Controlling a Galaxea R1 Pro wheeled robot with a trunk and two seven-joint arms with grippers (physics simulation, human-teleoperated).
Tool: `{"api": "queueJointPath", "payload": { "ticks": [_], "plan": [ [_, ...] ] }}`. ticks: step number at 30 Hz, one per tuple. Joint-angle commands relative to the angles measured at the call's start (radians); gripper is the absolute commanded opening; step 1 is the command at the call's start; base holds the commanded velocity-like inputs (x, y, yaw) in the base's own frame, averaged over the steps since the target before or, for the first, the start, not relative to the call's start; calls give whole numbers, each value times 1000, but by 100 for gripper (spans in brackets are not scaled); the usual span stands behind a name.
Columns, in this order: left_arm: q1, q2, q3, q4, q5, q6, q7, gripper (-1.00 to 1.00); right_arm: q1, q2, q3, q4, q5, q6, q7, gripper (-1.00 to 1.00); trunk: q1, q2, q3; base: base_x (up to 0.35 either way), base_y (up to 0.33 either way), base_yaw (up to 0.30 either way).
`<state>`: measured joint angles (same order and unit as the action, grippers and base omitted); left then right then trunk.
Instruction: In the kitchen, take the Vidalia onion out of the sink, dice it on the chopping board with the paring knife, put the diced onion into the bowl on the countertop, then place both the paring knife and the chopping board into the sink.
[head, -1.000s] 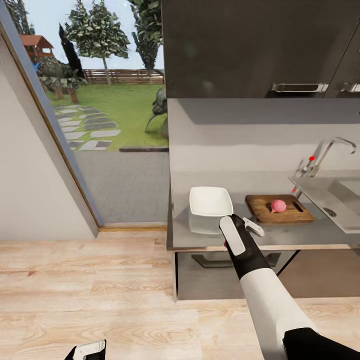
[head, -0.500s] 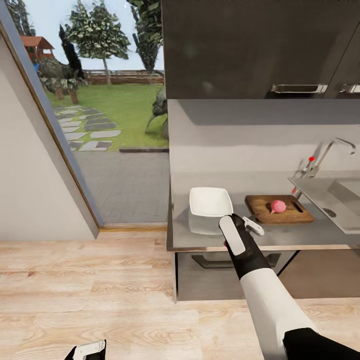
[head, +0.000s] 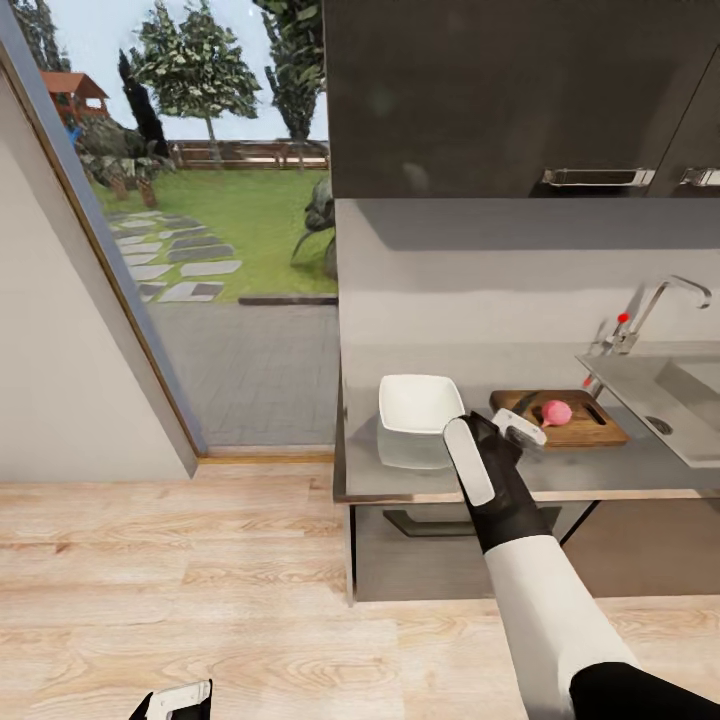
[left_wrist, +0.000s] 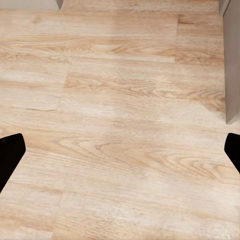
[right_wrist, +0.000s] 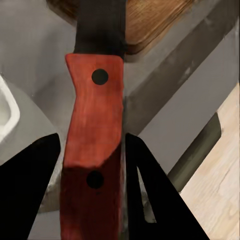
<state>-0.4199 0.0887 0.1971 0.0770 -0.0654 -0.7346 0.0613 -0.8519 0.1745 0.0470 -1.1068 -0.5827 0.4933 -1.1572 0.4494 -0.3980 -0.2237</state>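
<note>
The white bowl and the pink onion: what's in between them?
In the head view, the right gripper sits between the bowl and the onion, gripping the paring knife over the chopping board's near end.

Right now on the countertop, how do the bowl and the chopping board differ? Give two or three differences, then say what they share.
The bowl is white and square; the chopping board is brown, wooden and oblong. The bowl is empty, while the board carries the Vidalia onion. The board has a slot handle; the bowl has none. Both rest on the countertop.
</note>
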Motion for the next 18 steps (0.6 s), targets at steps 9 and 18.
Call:
{"api": "queueJointPath", "payload": {
  "ticks": [9, 18],
  "plan": [
    [-2, 0, 2, 4, -7, -6, 6, 100, -1, -17, -2, -163, 62, 186, -7, -100, 1, -2, -2, 0, 0, 0],
    [-2, 0, 2, 4, -7, -6, 7, 100, -1, -148, 0, -271, 67, 355, -2, -100, 1, -2, -2, 0, 0, 0]
  ]
}}
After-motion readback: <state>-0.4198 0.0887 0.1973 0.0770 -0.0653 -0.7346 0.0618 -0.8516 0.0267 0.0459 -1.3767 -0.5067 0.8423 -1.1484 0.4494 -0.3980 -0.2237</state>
